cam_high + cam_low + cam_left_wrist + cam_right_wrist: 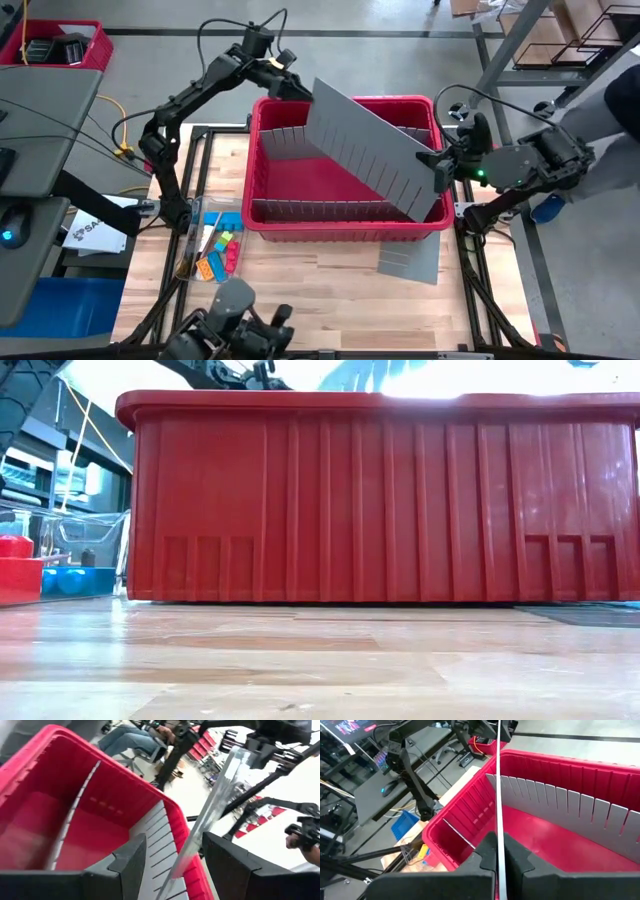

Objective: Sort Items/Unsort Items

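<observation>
One big grey slotted divider panel (375,150) tilts across the red bin (345,225) — right gripper (441,165) clamped on its edge, left gripper (300,92) at the bin's far rim, fingers parted around the panel's corner. Small colored blocks (220,255) sit left of the bin — count unclear.

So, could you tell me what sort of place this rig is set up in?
Probably a robotics lab or workshop: a wooden table on a metal frame, a desk with a mouse beside it, and shelving on a concrete floor. A seated person shows beyond the red bin.
</observation>
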Robot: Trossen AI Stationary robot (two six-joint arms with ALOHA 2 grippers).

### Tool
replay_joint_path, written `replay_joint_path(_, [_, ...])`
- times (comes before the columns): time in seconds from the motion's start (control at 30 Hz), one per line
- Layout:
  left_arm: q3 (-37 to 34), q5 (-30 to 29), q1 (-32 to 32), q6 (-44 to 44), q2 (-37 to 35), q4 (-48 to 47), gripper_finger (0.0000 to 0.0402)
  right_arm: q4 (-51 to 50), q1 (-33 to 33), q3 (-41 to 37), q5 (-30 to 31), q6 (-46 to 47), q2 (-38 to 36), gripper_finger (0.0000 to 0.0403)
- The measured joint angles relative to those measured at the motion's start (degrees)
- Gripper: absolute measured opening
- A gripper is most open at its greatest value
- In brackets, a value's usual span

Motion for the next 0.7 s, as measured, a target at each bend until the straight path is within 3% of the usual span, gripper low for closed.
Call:
replay_joint_path(0.17, [0.0,3.5,-1.2,-0.2,-0.1,-0.1,0.0191,0.0,0.0,0.0,-0.1,-0.7,-0.5,0.0])
replay_joint_path(0.53, [0.0,2.0,-6.1,7.7,-0.1,1.0,0.0184,4.1,0.0,0.0,0.1,-4.1,-0.5,0.0])
replay_joint_path(0.63, [0.0,1.9,-7.0,9.3,-0.1,2.5,0.0142,4.7,0.0,0.0,-1.3,-4.3,-0.5,0.0])
replay_joint_path(0.7, [0.0,2.0,-7.3,9.4,-0.1,4.5,0.0086,4.7,0.0,0.0,-3.2,-4.3,-0.5,0.0])
